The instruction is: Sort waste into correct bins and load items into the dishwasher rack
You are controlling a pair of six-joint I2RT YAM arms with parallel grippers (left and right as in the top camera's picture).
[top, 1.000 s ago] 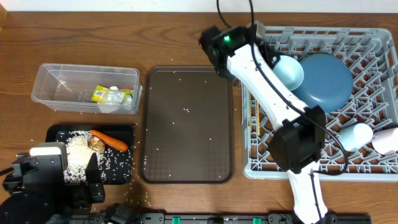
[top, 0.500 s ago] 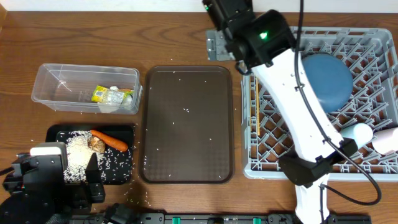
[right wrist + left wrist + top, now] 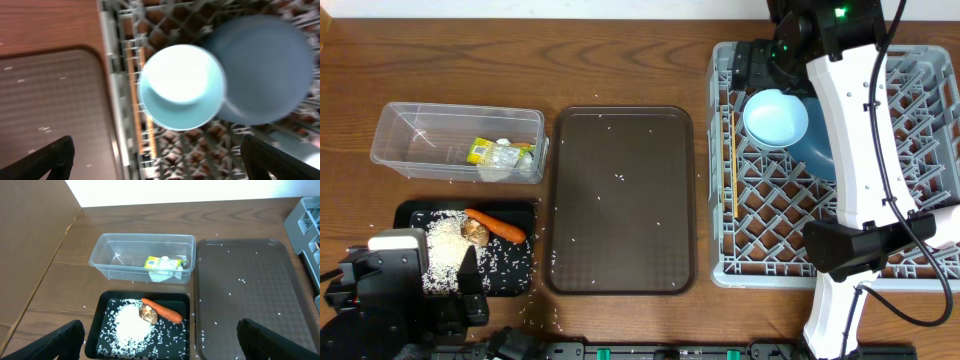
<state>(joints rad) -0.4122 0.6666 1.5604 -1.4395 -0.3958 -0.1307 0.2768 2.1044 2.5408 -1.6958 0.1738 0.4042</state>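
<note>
I judged the loading step to be all but finished. The light blue bowl (image 3: pixel 776 118) sat mouth-up in the far left part of the dishwasher rack (image 3: pixel 720 235), overlapping the blue plate (image 3: pixel 270 70), and nothing was touching it. The right tool (image 3: pixel 155 152) hung above the bowl with its jaws spread wide and empty. That arm reached long across the rack from the near edge of the desk, wrist bent to look straight down. The left tool (image 3: pixel 160 340) was open and empty too, with its arm folded low at the near left corner of the desk. It looked over the black tray (image 3: pixel 408 212), which held the carrot (image 3: pixel 498 225), the rice (image 3: pixel 440 262) and the brown lump (image 3: pixel 474 232). The wrapper (image 3: pixel 485 152) lay in the clear box (image 3: pixel 390 125). The sorting looked done to me, apart from a few grains on the brown serving tray (image 3: pixel 620 240). The arm hid the cups, so I could not place them. The next move called for raising the right arm straight up, clear of the pegs and the bowl's rim, before swinging it away.
</note>
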